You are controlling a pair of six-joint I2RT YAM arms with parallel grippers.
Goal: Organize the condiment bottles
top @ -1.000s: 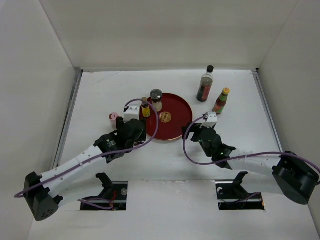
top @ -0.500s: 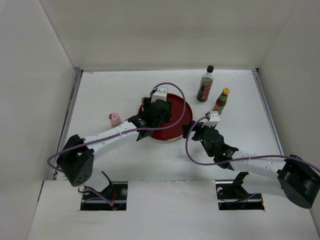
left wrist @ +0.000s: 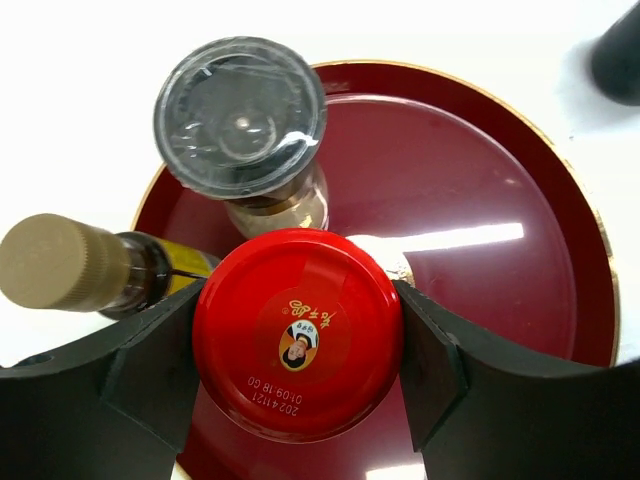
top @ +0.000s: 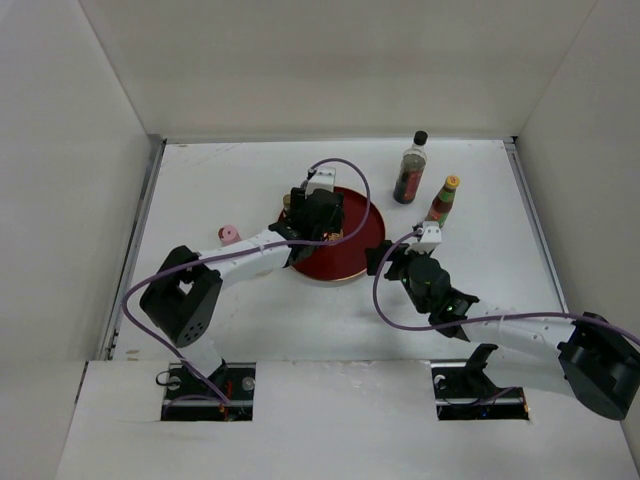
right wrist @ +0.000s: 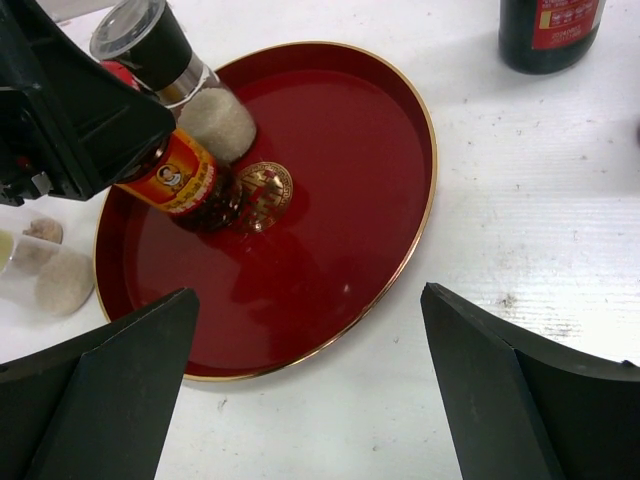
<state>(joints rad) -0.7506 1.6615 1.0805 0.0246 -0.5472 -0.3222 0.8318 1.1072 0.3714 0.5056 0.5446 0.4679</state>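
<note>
My left gripper (left wrist: 297,340) is shut on the red-lidded jar (left wrist: 297,335), its jaws pressed against both sides of the lid. The jar (right wrist: 185,180) stands upright, low over the left part of the round red tray (right wrist: 330,180), beside the gold emblem. Just behind it on the tray stand the silver-topped shaker (left wrist: 240,110) and a small beige-capped bottle (left wrist: 60,262). In the top view the left gripper (top: 312,222) covers the jar. My right gripper (right wrist: 310,390) is open and holds nothing, hovering near the tray's right rim (top: 372,245).
The tall dark black-capped bottle (top: 410,170) and the slim yellow-capped bottle (top: 443,203) stand on the table right of the tray. A pink small container (top: 228,235) sits left of it.
My left gripper has swung right from beside the tray's left edge to over the tray's left part. The right arm has barely moved.
</note>
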